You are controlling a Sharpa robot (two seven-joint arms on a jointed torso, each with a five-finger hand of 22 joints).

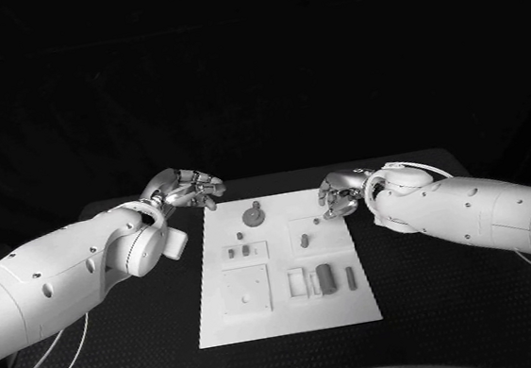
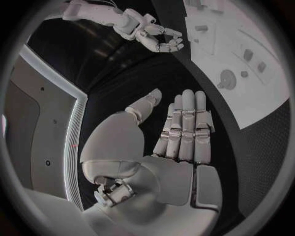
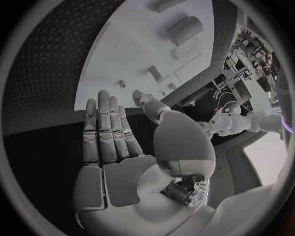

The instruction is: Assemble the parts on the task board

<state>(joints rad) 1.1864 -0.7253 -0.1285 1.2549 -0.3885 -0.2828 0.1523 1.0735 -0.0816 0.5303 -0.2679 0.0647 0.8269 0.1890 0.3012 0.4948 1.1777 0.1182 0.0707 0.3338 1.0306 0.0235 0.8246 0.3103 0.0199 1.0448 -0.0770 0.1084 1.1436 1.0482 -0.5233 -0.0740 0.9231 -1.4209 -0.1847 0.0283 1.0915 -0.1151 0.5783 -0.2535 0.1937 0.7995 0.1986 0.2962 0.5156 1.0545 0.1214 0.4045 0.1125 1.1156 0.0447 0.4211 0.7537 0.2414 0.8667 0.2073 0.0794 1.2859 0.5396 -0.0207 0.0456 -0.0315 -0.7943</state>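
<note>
My left hand (image 1: pixel 184 190) hangs empty just off the far left corner of the task board (image 1: pixel 288 319), fingers loosely apart in the head view and laid out straight and flat in its own wrist view (image 2: pixel 178 132); my right hand (image 1: pixel 344 192) is empty too, fingers extended side by side (image 3: pixel 107 132), hovering at the board's right edge near its far end. Neither touches anything. Taking the board's middle as the clock centre in the head view, my left hand sits at about eleven and my right at about two. The parts all lie on the board: a round knobbed piece (image 1: pixel 254 214) at twelve, a small peg (image 1: pixel 306 241) just right of centre, two short pins (image 1: pixel 239 252) on a raised block at about ten, and a thick cylinder (image 1: pixel 325 278) with a thin rod (image 1: pixel 352 277) beside it at about four. My worry, as I judge it, is crowding: the small pieces lie near one another, so spread fingers coming down on one could knock its neighbour off its seat or roll the cylinder toward the right edge. The two hands could also meet if both reach for the far end together. There is bare black table (image 1: pixel 143 357) on both long sides and open white board at six, so I have room to approach from outside.
</note>
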